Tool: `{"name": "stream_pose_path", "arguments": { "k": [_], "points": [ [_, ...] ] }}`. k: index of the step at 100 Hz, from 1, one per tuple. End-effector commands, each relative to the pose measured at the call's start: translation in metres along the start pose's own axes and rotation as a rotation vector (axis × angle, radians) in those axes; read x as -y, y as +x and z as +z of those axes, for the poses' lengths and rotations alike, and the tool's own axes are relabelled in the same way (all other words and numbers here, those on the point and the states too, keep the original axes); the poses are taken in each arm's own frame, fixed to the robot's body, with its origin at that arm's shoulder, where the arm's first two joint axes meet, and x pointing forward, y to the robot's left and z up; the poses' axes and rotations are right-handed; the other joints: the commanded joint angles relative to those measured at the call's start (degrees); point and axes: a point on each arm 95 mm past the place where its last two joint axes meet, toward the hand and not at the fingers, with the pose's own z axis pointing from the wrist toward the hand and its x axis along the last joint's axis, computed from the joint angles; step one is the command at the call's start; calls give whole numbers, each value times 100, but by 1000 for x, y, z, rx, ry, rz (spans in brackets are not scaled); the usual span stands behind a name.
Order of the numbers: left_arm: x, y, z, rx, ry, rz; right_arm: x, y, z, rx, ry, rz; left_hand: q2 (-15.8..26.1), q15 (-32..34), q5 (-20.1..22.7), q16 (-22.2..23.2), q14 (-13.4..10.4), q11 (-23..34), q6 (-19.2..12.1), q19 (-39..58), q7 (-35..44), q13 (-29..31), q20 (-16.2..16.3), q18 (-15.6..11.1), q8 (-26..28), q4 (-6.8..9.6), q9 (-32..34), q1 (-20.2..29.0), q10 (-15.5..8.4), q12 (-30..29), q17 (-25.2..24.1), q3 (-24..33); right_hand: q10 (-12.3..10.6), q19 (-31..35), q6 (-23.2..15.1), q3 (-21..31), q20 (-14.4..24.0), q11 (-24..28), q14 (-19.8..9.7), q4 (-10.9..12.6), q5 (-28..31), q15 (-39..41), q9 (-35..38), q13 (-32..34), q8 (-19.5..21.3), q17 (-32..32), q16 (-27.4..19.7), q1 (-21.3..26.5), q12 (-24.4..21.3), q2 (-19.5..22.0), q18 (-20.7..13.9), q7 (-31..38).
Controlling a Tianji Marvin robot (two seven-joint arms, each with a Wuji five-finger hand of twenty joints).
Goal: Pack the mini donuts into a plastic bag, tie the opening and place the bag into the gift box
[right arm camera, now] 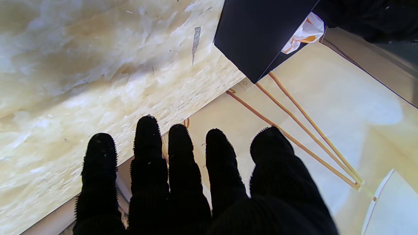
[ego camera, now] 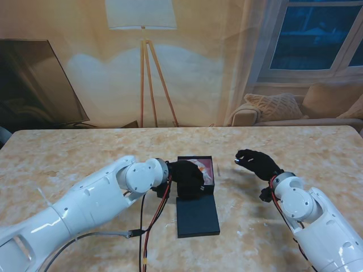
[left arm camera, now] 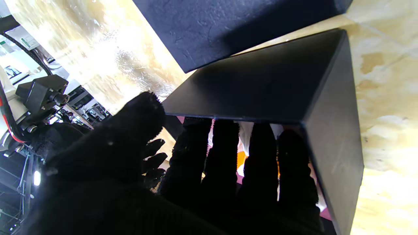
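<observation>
Left hand point(ego camera: 190, 178) reaches into the open gift box point(ego camera: 209, 170), its four fingers point(left arm camera: 225, 153) down among the white and orange of the plastic bag point(left arm camera: 245, 133) inside; whether they pinch the bag or only press on it I cannot tell. Right hand point(ego camera: 256, 162) hovers apart to the right, fingers loosely curled, holding nothing. The bag sits in the box, and the dark lid point(ego camera: 197, 217) lies flat on the worktop point(ego camera: 85, 153), nearer to me and just beside the box.

The bag is likely light, soft and slippery, and the donuts crush easily, so the tied neck seems the safest place to take hold. The box looks stiff; its walls would bear a grip.

Hidden: the knot, the donuts themselves and most of the bag, covered by the left hand and the box wall.
</observation>
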Motion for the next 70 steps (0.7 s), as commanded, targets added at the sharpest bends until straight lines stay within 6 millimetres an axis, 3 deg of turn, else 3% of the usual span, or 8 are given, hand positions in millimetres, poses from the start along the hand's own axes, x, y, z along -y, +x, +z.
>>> {"name": "stream_pose_path", "arguments": {
  "k": [1,6,23,47,70],
  "points": [
    [-1,2,0,-2,-15,11,7,1,-1,-2,23,4,-249,206,-109,134,156,57,-47,35,153,75,-102,70,16,-100,4,-217,53,57,29,344,55,76,-79,-49,-43,-5,-23,130,-87,40,49,74,36,-3,139,-30,24,23,17,12],
    [-2,2,0,-1,-14,17,7,1,-1,-2,23,4,-265,211,-147,146,173,56,-55,58,152,80,-91,107,23,-112,-8,-233,-11,62,43,393,55,74,-84,-48,-44,-6,-24,130,-91,38,46,66,36,-13,138,-36,23,30,16,11],
    [-1,6,1,11,26,38,7,1,-1,-2,24,4,-125,245,-325,215,348,-18,-41,180,127,-81,-18,381,47,-131,-264,-257,199,65,-27,388,50,76,-117,-44,-44,-8,-22,129,-48,39,47,68,48,-15,138,-37,21,24,13,40],
    [6,21,-9,-7,98,56,7,1,-1,-4,24,4,134,152,-674,212,472,-247,3,90,-82,-465,-14,432,5,-108,-760,-251,501,19,-258,191,47,67,-131,-37,-46,-13,-27,127,-42,37,48,71,55,-24,136,-42,19,20,10,60],
    [10,28,-21,-25,142,65,7,1,-1,-6,24,3,429,155,-687,203,496,-373,-51,53,-239,-503,35,485,-9,-67,-908,-157,459,-19,-291,-163,59,69,-145,-26,-46,-12,-30,127,-46,39,53,75,54,-18,137,-44,20,23,8,66]
  ]
}}
